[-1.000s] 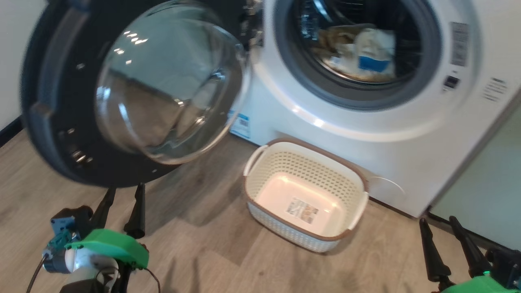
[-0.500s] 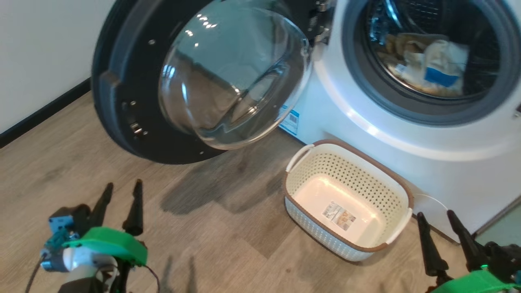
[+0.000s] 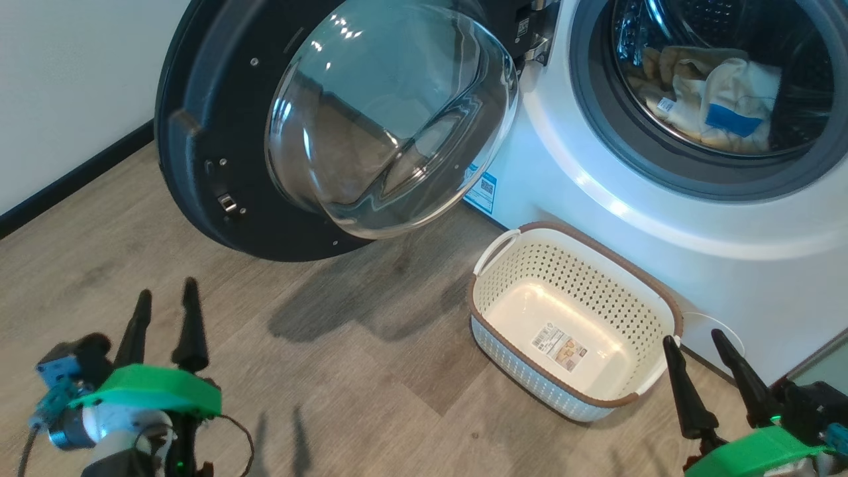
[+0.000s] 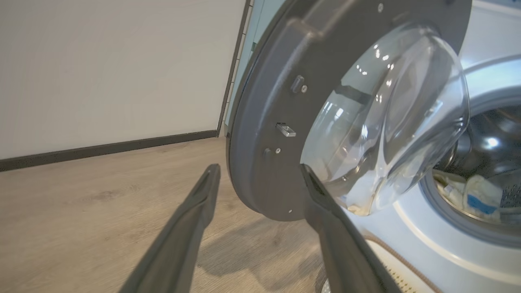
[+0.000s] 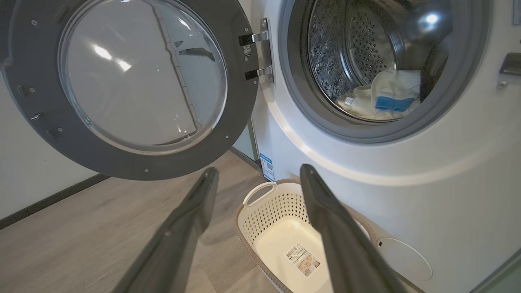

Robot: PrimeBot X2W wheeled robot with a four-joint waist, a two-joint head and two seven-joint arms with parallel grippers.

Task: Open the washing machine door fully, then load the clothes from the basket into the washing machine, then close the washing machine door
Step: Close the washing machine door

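Clothes (image 3: 719, 106) in washing machine (image 3: 662, 218); basket (image 3: 510, 278) before it; door (image 3: 218, 165) left.

- Floor (image 3: 371, 397): wood-look planks, light brown-grey, visible grain; plank seams ran diagonally in head view.
- Wall (image 3: 66, 79): plain white, unmarked; rose from floor's left edge.
- Baseboard (image 3: 73, 177): narrow dark strip; sat at junction of wall and floor, followed floor's left edge along full visible length.
- Shadow (image 3: 358, 311): dark irregular patch; lay on floor near its middle.
- Cabinet panel (image 3: 831, 361): pale green, smooth; stood at floor's right edge.
- Second green panel (image 4: 257, 24): met wall at dark vertical seam, above floor's far end.
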